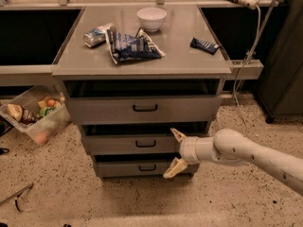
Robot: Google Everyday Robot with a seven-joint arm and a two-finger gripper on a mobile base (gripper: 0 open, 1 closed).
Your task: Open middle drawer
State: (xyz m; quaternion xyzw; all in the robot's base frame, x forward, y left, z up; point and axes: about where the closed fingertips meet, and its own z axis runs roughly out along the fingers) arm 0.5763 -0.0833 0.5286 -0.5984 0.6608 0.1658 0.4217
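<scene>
Closest to you, the middle drawer (pixel 128 144) seems slightly pulled out, inside hidden; your gripper (pixel 174 152) hovers at its right end, fingers apart, arm reaching from the right. Farther left, a floor bin (pixel 57 121) holds food; beyond, a white bowl (pixel 151 18) sits up top.

Dim warm overhead light; tool (pixel 169 153) by middle drawer (pixel 125 145)

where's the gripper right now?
Camera view, lower centre-right: the gripper is in front of the middle drawer at its right end, jaws open, just right of the black handle.
</scene>
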